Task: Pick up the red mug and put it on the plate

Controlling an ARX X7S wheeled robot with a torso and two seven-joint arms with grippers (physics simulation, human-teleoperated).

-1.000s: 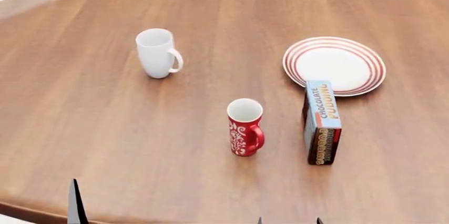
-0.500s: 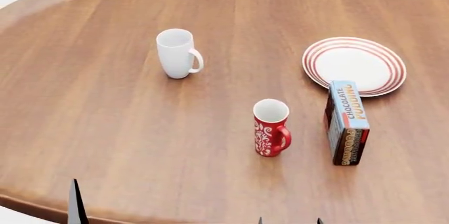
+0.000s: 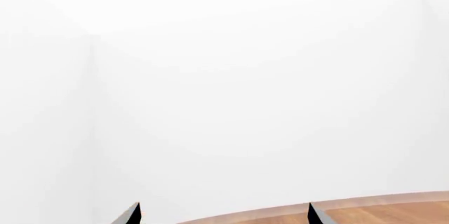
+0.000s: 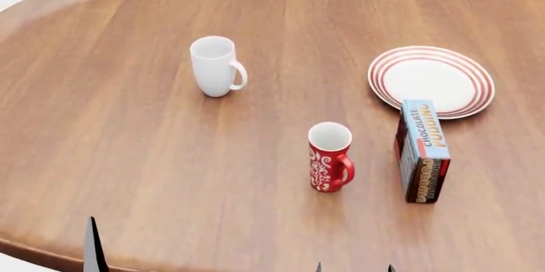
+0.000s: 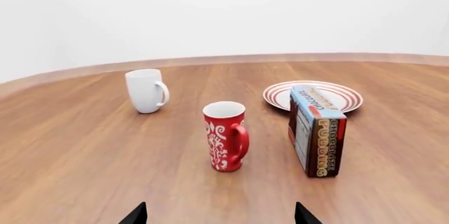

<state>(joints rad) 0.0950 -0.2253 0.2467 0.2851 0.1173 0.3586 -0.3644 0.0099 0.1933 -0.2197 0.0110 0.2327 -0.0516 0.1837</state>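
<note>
Red mug stands upright near the middle of the head view, a little below and right of centre, on the wooden table. Its white swirl pattern faces the camera and its handle points toward the lower right of the frame. Nothing touches it. In the right wrist view the same mug sits at the centre of the frame with the handle on its right side.

Up and to the right in the head view lies the plate, white with red rings, flat on the table and well apart from the mug. A chocolate pudding box stands on a narrow side between them, just right of the mug; its far end meets the near rim of the plate, though contact cannot be confirmed. A plain white mug stands upright in the upper left part of the frame, well apart from the rest.

The right gripper shows only two dark fingertips at the bottom edge of its wrist view, spread wide apart and holding nothing, short of the red mug. The left gripper likewise shows two separated tips, empty, at the bottom of its view, aimed over the table edge at a blank white background.
</note>
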